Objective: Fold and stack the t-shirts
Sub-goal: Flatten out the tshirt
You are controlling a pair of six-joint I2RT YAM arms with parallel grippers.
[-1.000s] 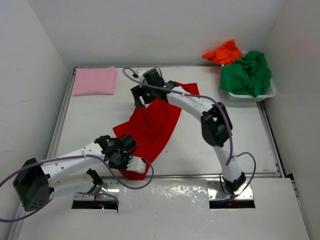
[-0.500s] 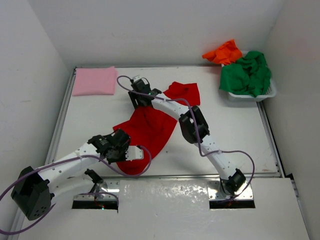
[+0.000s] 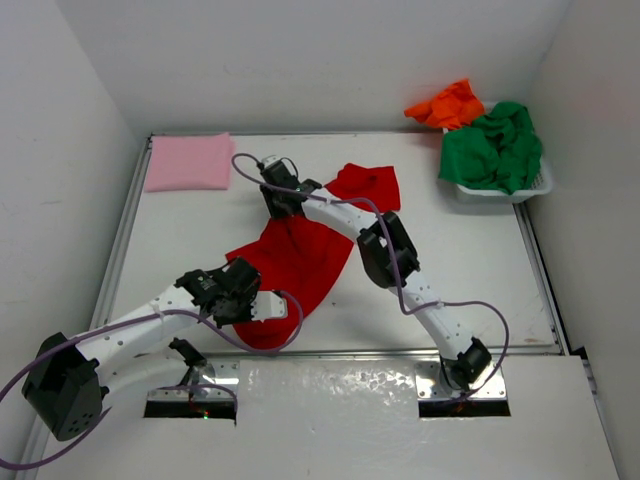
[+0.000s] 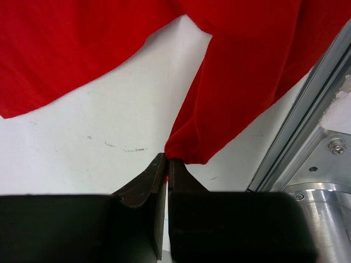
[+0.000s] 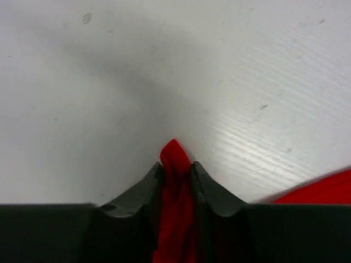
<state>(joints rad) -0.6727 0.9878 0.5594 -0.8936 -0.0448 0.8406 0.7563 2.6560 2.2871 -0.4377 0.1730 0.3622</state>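
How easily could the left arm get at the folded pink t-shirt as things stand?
Probably not right now. The left gripper is shut on a corner of the red t-shirt near the front edge, so it is occupied. Nothing lies between it and the pink t-shirt at the far left corner.

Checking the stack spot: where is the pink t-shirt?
In the top view, the pink t-shirt lies folded at the far left corner of the table, apart from the red t-shirt mid-table.
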